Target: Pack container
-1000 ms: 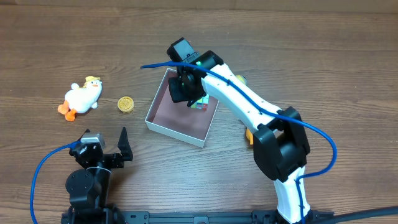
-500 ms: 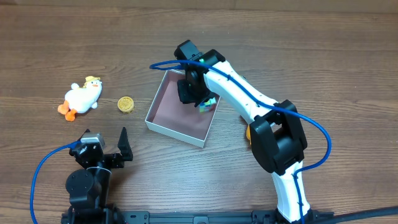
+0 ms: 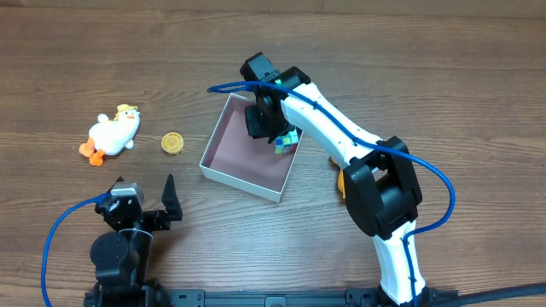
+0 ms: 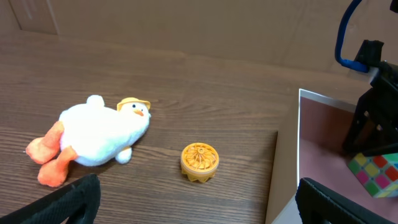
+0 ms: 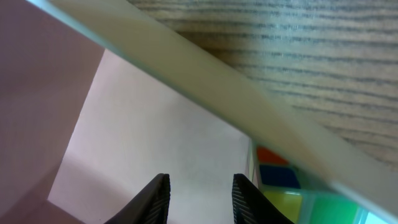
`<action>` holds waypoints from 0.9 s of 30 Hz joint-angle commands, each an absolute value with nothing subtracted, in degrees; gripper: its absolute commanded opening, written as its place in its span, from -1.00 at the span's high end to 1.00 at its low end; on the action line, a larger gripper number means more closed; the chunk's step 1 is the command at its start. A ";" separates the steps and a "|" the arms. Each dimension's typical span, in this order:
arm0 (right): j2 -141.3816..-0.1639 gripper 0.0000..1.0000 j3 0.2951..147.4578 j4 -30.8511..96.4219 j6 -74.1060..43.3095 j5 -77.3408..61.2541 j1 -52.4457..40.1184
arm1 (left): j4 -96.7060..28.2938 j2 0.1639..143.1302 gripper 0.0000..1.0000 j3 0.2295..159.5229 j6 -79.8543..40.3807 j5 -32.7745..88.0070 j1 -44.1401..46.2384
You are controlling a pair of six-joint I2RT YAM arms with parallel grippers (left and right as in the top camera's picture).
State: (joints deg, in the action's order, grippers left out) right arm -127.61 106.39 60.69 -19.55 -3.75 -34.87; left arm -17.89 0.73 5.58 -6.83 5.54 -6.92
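Note:
The container [image 3: 241, 182] is a shallow white-walled box with a pinkish-brown floor, lying mid-table. A multicoloured cube [image 3: 287, 141] rests inside it against the right wall. My right gripper [image 3: 263, 126] hangs down into the container just left of the cube. In the right wrist view its jaws [image 5: 200, 193] stand apart over bare floor with nothing between them, and the cube [image 5: 280, 180] lies beside the right finger under the container wall [image 5: 217, 81]. My left gripper [image 3: 145, 203] waits open near the front left, holding nothing.
A white plush duck [image 3: 113, 133] with orange feet and a small yellow ridged disc [image 3: 173, 142] lie on the wooden table left of the container. An orange object [image 3: 341, 182] peeks out from under the right arm.
The right gripper has shifted slightly right inside the container, and the cube now shows more fully at its right side by the wall. The left arm has not moved.

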 commanded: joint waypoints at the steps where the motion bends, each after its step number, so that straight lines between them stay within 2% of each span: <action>1: -128.05 0.30 106.85 59.94 -17.89 -0.80 -34.57 | -17.76 0.25 -1.00 5.41 -5.54 5.56 -7.53; 19: -128.05 0.37 106.85 62.85 -16.23 2.94 -32.38 | -17.76 0.25 -1.00 5.41 -5.54 5.56 -7.53; 22: -128.05 0.06 106.85 62.59 -14.76 0.69 -32.75 | -17.78 0.25 -1.00 5.41 -5.54 5.56 -7.53; 27: -128.05 -0.10 106.85 61.56 -12.95 -3.11 -35.44 | -17.78 0.25 -1.00 5.41 -5.54 5.56 -7.53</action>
